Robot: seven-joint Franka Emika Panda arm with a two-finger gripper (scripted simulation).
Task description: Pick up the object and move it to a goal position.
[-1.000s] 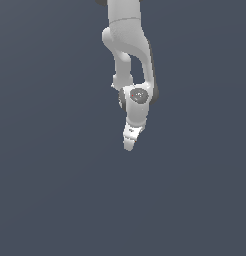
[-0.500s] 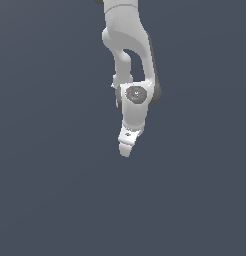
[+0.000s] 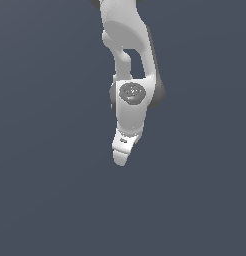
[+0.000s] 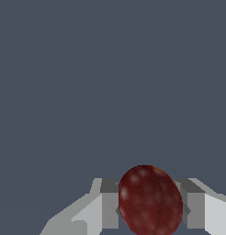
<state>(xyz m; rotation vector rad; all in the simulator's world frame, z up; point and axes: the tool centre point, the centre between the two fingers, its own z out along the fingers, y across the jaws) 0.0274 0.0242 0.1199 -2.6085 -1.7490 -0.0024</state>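
Dark red, glossy, egg-shaped object (image 4: 150,202)

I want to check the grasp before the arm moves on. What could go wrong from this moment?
1. The dark red object is round and smooth-looking, and it sits between the gripper fingers; it might roll or slip out during motion.
2. The exterior view hides the object behind the gripper, so a drop may go unnoticed there.
3. Whether the pads touch it firmly is unclear, so the hold may be weak.
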